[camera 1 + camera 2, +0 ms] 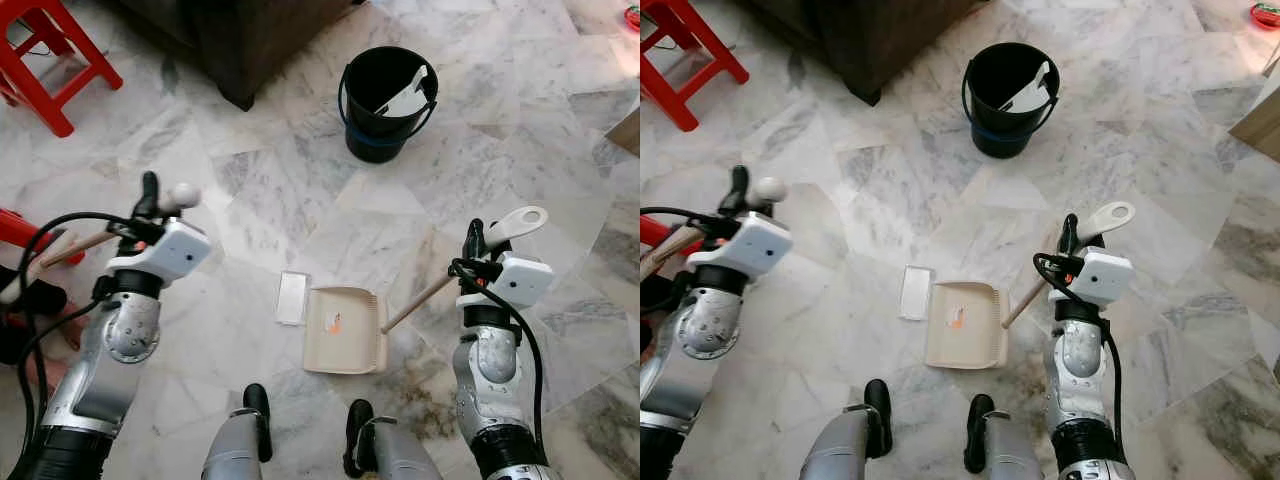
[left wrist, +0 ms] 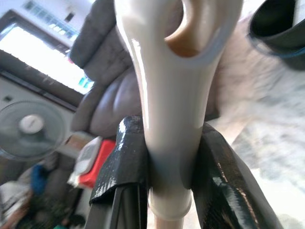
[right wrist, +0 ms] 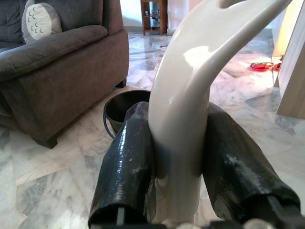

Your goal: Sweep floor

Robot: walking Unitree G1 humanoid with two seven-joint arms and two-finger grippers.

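Left of the dustpan (image 1: 345,328): left tool (image 1: 150,200) pinching a pale broom handle (image 2: 167,95), both fingers (image 2: 125,162) pressed against it. Just beside the dustpan's left edge, a white scrap (image 1: 291,297) flat on the marble floor (image 1: 250,180). Inside the pan, a small orange bit. Right of the pan: right tool (image 3: 174,157) clamped on the dustpan handle (image 1: 520,220). Beyond the pan, a black bucket (image 1: 385,100). Likely risk: pan tilting or sliding under a loose grip, spilling the bit; scrap skidding past the lip if swept hard.
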